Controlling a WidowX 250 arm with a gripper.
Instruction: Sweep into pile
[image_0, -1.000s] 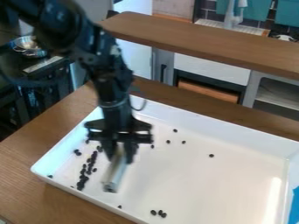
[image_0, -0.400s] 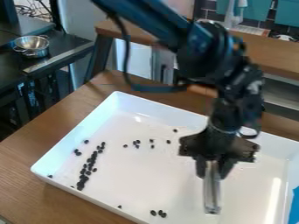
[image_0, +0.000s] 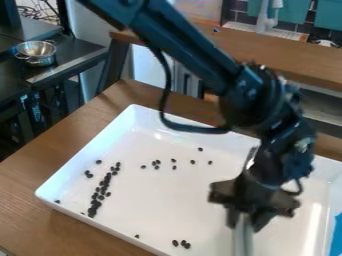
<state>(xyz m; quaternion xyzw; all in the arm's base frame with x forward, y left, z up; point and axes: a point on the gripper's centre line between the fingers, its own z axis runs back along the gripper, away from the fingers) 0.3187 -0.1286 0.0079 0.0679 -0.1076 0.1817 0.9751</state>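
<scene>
With my gripper (image_0: 244, 219), I am gripping a pale, straight tool (image_0: 244, 241) that is pointing down below my fingers, over the white tray (image_0: 160, 205). A long cluster of dark pieces (image_0: 105, 183) is lying well apart from me, three pieces (image_0: 183, 242) are sitting nearer, and loose pieces (image_0: 174, 160) are lying scattered between me and the cluster's far end.

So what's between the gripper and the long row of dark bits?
In the camera view, the direct stretch from the gripper to the long row of dark bits is bare white tray; loose bits lie off to either side.
</scene>
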